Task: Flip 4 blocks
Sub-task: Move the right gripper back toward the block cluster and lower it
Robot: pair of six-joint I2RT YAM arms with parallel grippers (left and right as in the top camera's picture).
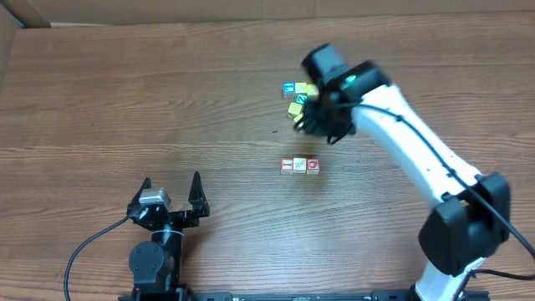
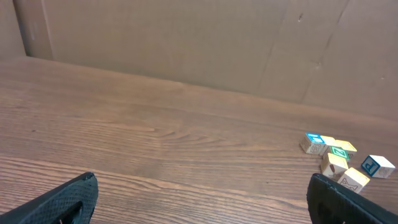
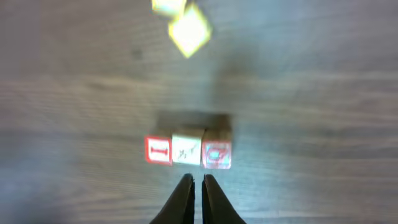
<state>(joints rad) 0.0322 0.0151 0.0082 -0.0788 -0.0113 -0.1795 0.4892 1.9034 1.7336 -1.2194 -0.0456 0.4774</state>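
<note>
Sitting in a tight side-by-side row near the middle of the tabletop (image 1: 125,100) are three blocks (image 1: 299,165), touching each other. In the right wrist view the left block (image 3: 158,150) shows a red frame with a red mark, the middle block (image 3: 187,149) shows a pale face with faint marks, and the right block (image 3: 216,154) shows a red frame around a round red mark. That view is blurred, so the marks can't be read for sure.

Right gripper (image 3: 198,185) is clear of the row, its tips not touching any block. Its jaws are pressed nearly together with only a thin slit between them, pinching nothing.

Beyond the row is a loose cluster of yellow cubes (image 1: 295,108) with a blue-faced cube (image 1: 289,87) and a green-faced cube (image 1: 300,99). In the overhead view the right arm's wrist sits just beside this cluster.

Left gripper (image 1: 171,188) is well apart at the near left side, jaws spread wide and empty. A cardboard wall (image 2: 186,43) backs the tabletop.
</note>
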